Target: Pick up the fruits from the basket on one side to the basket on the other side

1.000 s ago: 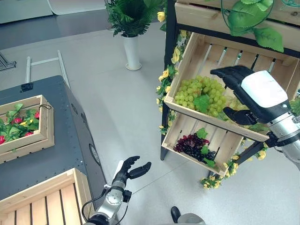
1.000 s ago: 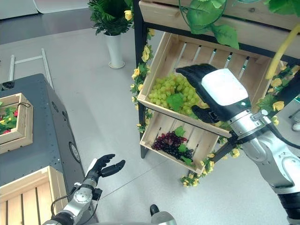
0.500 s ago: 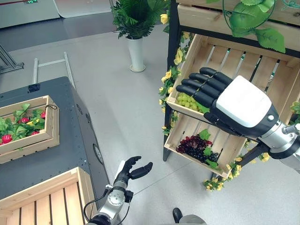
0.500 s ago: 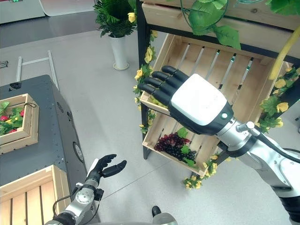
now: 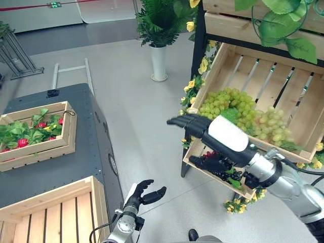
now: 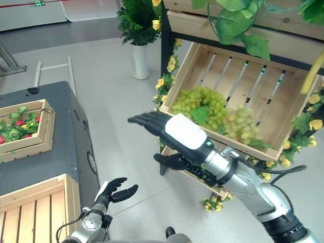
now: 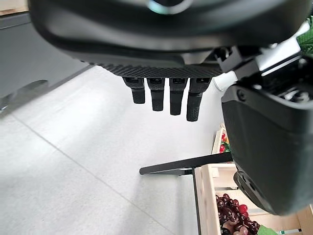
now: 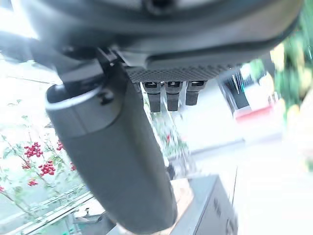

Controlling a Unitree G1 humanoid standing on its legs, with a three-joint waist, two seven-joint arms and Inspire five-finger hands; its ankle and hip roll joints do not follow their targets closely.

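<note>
The green grapes (image 5: pixel 238 111) lie heaped in the upper crate (image 5: pixel 283 83) of the stand. I judge them soft, lumpy and easily crushed, so I should cup a bunch from beneath near its stem. My right hand (image 5: pixel 202 129) hangs in front of that crate, fingers straight, holding nothing, and hides most of the dark grapes (image 7: pixel 234 220) below. My left hand (image 5: pixel 143 190) rests relaxed and empty beside the empty crate (image 5: pixel 55 220).

Pale grey floor (image 5: pixel 136 111); white vase (image 5: pixel 159 63) of green plant; dark grey table (image 5: pixel 61 167).
</note>
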